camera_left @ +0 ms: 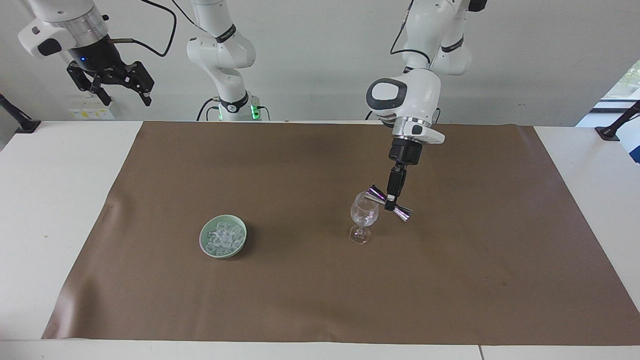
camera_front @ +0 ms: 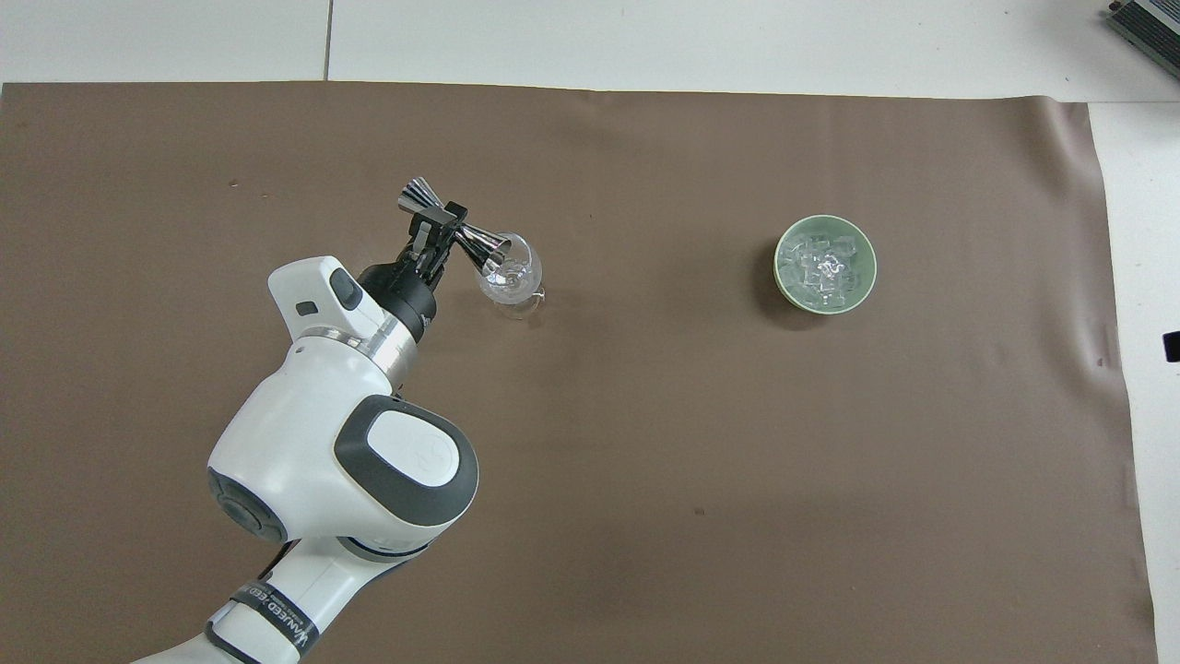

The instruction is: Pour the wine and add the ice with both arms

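My left gripper (camera_left: 390, 202) (camera_front: 436, 222) is shut on the waist of a shiny metal jigger (camera_left: 389, 203) (camera_front: 456, 228). It holds the jigger tilted on its side, one mouth at the rim of the clear stemmed glass (camera_left: 363, 217) (camera_front: 510, 275). The glass stands upright on the brown mat. The ice (camera_left: 224, 237) (camera_front: 822, 267) is heaped in a pale green bowl (camera_left: 205, 244) (camera_front: 862, 281) toward the right arm's end of the table. My right gripper (camera_left: 114, 83) waits raised high above its end of the table, fingers spread; it is out of the overhead view.
A brown mat (camera_left: 310, 300) (camera_front: 701, 461) covers most of the white table (camera_left: 45, 210). Black clamps (camera_left: 20, 120) stand at the table's corners nearest the robots.
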`<state>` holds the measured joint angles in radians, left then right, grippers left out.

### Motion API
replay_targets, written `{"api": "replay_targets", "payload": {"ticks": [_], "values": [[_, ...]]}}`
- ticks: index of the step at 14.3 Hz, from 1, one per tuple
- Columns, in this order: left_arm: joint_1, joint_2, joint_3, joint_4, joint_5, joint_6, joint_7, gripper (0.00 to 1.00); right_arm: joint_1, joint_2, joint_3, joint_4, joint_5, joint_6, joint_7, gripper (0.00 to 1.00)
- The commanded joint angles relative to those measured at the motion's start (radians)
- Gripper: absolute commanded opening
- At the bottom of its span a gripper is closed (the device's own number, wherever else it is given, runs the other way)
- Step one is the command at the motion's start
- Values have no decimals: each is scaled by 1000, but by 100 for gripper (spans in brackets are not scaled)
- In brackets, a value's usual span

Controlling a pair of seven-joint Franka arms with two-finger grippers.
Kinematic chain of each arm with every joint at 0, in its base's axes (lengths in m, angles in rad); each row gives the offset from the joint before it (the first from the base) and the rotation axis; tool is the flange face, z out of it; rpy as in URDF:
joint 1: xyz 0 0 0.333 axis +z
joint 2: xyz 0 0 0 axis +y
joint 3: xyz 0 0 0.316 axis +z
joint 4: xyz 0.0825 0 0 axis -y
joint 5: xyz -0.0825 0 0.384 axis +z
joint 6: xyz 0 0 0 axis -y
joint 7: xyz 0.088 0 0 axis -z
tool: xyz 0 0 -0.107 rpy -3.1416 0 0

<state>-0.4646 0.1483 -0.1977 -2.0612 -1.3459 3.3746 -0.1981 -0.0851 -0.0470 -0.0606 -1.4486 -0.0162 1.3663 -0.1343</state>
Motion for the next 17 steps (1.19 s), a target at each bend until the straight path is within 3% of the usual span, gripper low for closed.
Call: {"api": "replay_targets", "payload": {"ticks": [1, 17], "values": [[-17, 10, 11, 9, 11, 25, 8, 0, -5, -27, 4, -32, 12, 11, 13, 100], [-3, 5, 11, 15, 10, 14, 11, 0, -4, -27, 4, -32, 12, 7, 13, 100]]}}
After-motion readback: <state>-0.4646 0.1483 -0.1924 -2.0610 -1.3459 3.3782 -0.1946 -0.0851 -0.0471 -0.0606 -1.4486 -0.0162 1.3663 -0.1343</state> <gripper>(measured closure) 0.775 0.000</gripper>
